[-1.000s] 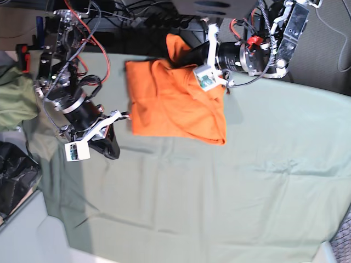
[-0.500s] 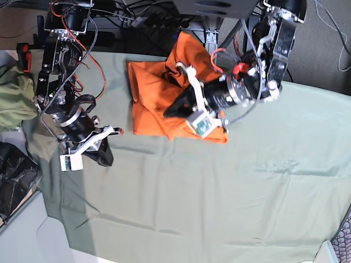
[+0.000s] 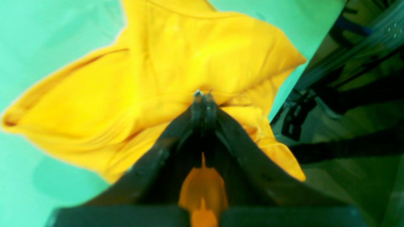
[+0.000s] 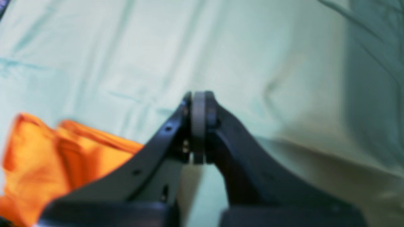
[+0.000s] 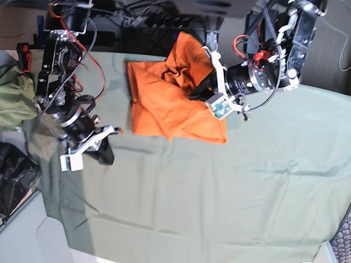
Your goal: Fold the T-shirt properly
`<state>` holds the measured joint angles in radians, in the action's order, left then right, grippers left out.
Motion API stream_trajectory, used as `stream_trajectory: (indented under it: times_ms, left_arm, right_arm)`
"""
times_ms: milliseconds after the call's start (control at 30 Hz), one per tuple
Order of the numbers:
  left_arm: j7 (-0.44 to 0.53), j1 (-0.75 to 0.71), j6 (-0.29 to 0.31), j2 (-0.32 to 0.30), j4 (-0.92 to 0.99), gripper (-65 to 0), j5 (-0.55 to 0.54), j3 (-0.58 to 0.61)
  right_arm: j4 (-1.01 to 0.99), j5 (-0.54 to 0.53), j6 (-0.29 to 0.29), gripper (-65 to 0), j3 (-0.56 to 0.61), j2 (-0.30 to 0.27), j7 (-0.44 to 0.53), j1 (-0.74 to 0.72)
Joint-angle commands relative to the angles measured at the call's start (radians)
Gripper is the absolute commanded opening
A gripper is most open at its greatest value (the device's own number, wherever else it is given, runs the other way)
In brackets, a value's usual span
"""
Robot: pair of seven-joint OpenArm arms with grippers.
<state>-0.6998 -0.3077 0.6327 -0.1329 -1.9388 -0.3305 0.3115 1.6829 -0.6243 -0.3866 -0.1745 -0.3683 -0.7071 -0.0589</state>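
Note:
The orange T-shirt (image 5: 156,104) lies bunched in a rough folded heap at the back of the sage-green cloth (image 5: 219,192), with one part raised near the back edge. My left gripper (image 5: 196,90) is at the heap's right side. In the left wrist view it (image 3: 203,94) is shut, its tips pressed into the T-shirt (image 3: 189,56), with orange fabric showing between the fingers. My right gripper (image 5: 116,130) is just left of the shirt, apart from it. In the right wrist view it (image 4: 199,101) is shut and empty over the cloth, with the T-shirt (image 4: 47,151) at lower left.
An olive-green garment (image 5: 13,101) lies at the left edge and a black bag (image 5: 16,181) sits below it. Cables and frame parts (image 5: 153,19) run along the back. The table edge (image 5: 55,241) shows beyond the cloth at lower left.
My left gripper has pulled back and to the right from the shirt's front middle, and the fabric near the back has risen. My right arm has barely shifted.

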Motion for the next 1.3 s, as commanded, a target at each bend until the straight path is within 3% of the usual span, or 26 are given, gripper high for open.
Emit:
stream_trajectory:
  times_ms: [0,33,133,167,200,467,633,700,833,900,1267]
  left_arm:
    - [0.021,-0.006,0.003,-0.003,-0.029,-65.0,-0.016,0.001]
    - [0.019,-0.012,0.003,-0.008,-0.037,-65.0,-0.016,0.000]
    - [0.006,-0.014,0.002,-0.023,-0.047,-65.0,-0.016,-0.010]
    - [0.005,-0.014,0.003,-0.029,-0.047,-65.0,-0.017,-0.017]
    - [0.003,-0.014,0.002,-0.036,-0.047,-65.0,-0.017,-0.023]
    - [-0.010,-0.014,0.003,-0.079,-0.047,-65.0,-0.070,-0.115]
    - [-0.016,-0.014,0.004,-0.084,-0.047,-65.0,-0.097,-0.180]
    - [-0.019,-0.014,0.004,-0.084,-0.047,-65.0,-0.100,-0.200]
    - [-0.024,-0.014,0.004,-0.084,-0.047,-65.0,-0.100,-0.215]
    - [-0.024,-0.014,0.007,-0.084,-0.047,-65.0,-0.100,-0.215]
    - [-0.023,-0.014,0.007,-0.119,-0.047,-65.0,-0.099,-0.215]
  right_arm:
    - [0.014,-0.038,-0.114,-65.0,-0.006,-0.013,0.001,-0.014]
    - [0.014,-0.061,-0.114,-65.0,-0.003,-0.014,-0.013,-0.014]
    - [0.014,-0.105,-0.114,-32.6,0.021,-0.014,-0.051,-0.010]
    - [0.014,-0.128,-0.114,-26.0,0.035,-0.014,-0.065,-0.007]
    - [0.014,-0.146,-0.115,-23.8,0.050,-0.014,-0.074,0.000]
    - [0.019,-0.177,-0.115,-25.6,0.201,-0.014,-0.099,0.031]
    - [0.034,-0.178,-0.115,-53.3,0.225,-0.013,-0.108,0.043]
    - [0.055,-0.179,-0.115,-58.5,0.225,-0.014,-0.112,0.046]
    - [0.118,-0.181,-0.115,-59.1,0.225,-0.014,-0.125,0.065]
    - [0.152,-0.188,-0.115,-65.0,0.225,-0.014,-0.124,0.088]
    - [0.221,-0.195,-0.115,-65.0,0.230,-0.013,-0.108,0.223]
